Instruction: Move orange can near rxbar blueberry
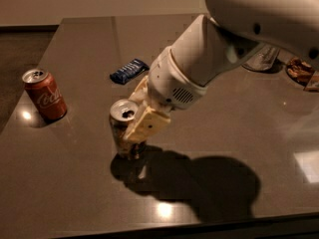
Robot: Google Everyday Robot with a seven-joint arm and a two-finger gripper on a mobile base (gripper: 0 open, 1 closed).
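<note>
The orange can [121, 133], mottled orange-brown with an open silver top, is upright near the table's front left. My gripper [131, 117] is shut on it: one pale finger [142, 127] lies across its right front, and the other reaches behind it. The can seems held just above the table, over its own shadow. The rxbar blueberry [128, 70], a flat dark blue wrapper, lies on the table behind the can, about a can's height away. My white arm comes in from the upper right.
A red can with white script [45, 94] stands at the left edge of the dark glossy table [75, 193]. A clear glass cup [261, 59] and a brown snack [299, 68] are at the back right. The table's front edge is close below.
</note>
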